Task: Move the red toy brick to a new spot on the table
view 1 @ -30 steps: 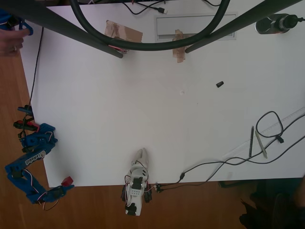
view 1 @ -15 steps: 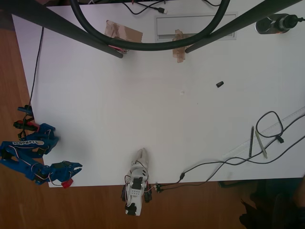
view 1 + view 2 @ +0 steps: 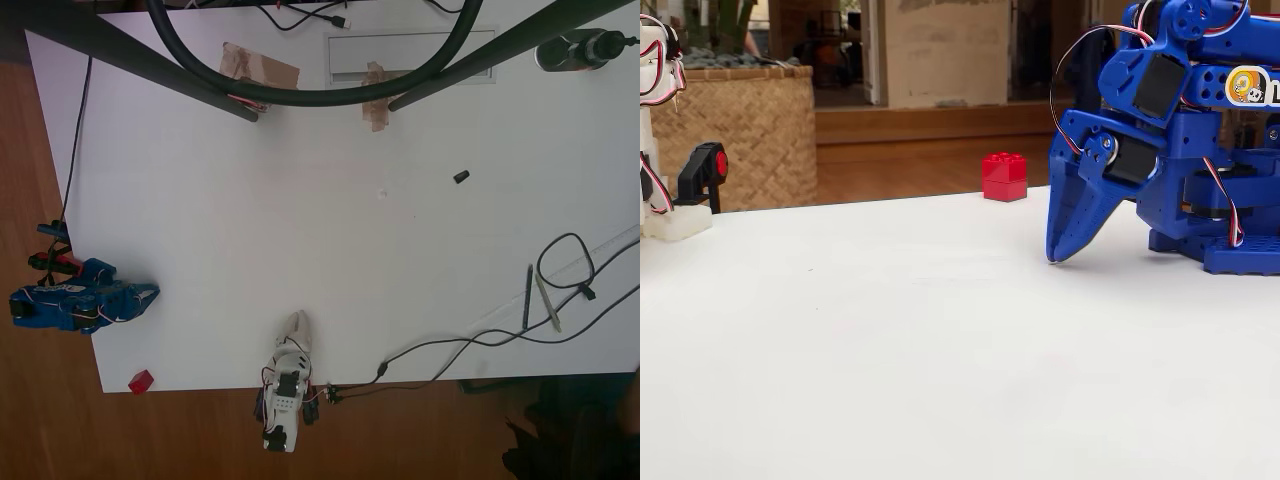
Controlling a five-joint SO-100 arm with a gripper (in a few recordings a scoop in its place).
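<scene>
Separation is what we weigh first: the red toy brick (image 3: 141, 381) sits alone at the corner of the worktop (image 3: 300, 220), free of the claw (image 3: 148, 294), which in the overhead view lies above it, near the left edge, tip pointing right. From the fixed view we see the brick (image 3: 1004, 177) standing upright at the far edge, left of and beyond the claw (image 3: 1060, 250), whose jaws look pressed together with tips on the surface, a detail the overhead view blurs.
</scene>
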